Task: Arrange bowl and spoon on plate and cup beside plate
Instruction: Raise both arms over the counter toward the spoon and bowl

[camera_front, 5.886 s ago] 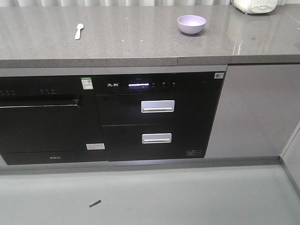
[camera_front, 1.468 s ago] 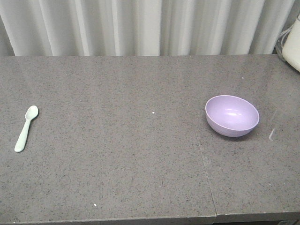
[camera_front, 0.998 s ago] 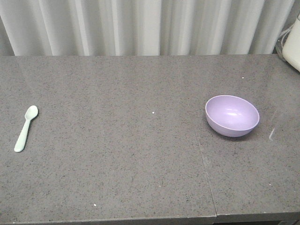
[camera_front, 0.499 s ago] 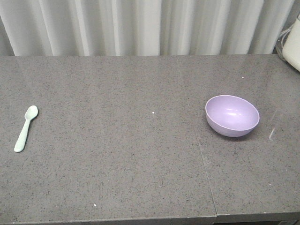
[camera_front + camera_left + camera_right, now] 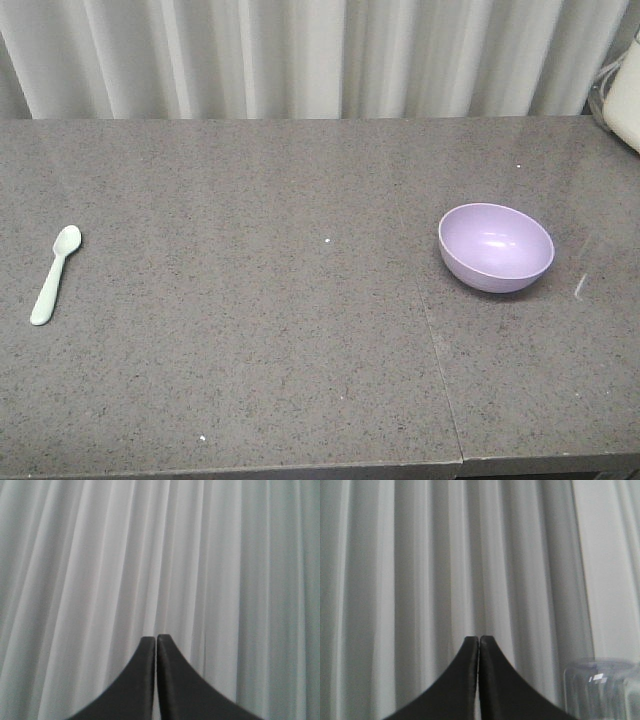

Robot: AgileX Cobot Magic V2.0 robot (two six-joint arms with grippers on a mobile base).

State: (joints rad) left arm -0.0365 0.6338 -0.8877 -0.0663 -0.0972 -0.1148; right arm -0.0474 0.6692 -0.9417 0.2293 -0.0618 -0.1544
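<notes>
Now left tool (image 5: 156, 639) and right tool (image 5: 479, 639), tips together, face the curtain (image 5: 75, 555).

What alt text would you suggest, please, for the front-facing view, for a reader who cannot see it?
A pale lilac bowl sits upright and empty at the right of a grey speckled counter, with a mint-green spoon lying far off at the left, scoop toward the back. A white pleated curtain hangs behind.
</notes>
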